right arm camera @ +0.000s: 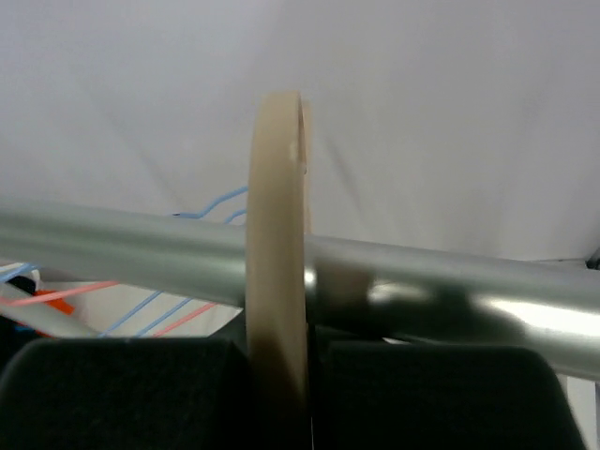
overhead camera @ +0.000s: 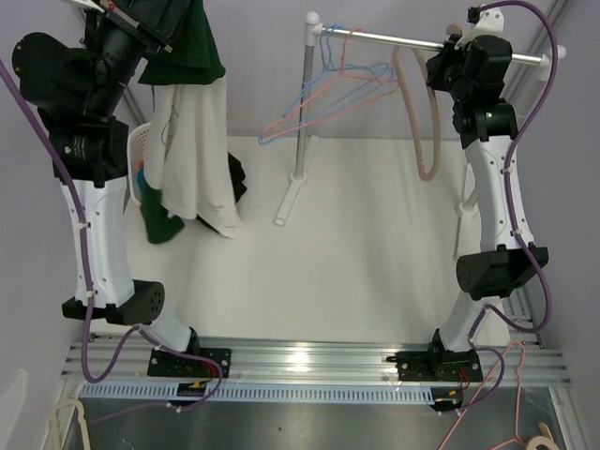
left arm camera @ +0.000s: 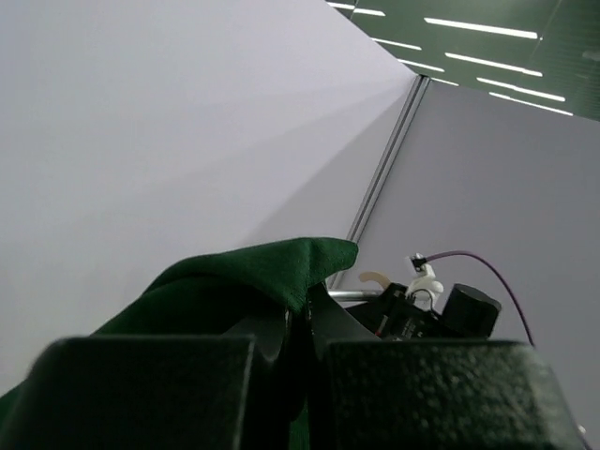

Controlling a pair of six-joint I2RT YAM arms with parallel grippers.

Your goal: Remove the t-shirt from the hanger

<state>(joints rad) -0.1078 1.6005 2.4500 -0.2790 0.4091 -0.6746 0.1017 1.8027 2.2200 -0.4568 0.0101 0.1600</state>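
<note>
T-shirt, dark green at top and white below, is at far L of top view, clear of the hanger. Long axis vertical: top bunched at L gripper, lower end pointing down toward table, beside white basket. L wrist cam, close up: L gripper is pinched tight on a fold of T-shirt; fingers blurry, mostly cut off at frame bottom. White cloth hangs down from under the green part, as T-shirt's lower part. T-shirt top is cut off by frame edge.

Mid-table: rack pole w/ foot. Farther back, rail carries blue + pink wire hangers and a beige hanger, bare, hooked over rail, body hanging down. R gripper is up at rail, clamped on hanger's top. R wrist cam: hanger edge-on, upright btw black fingers, crossing rail; its lower part is hidden.
</note>
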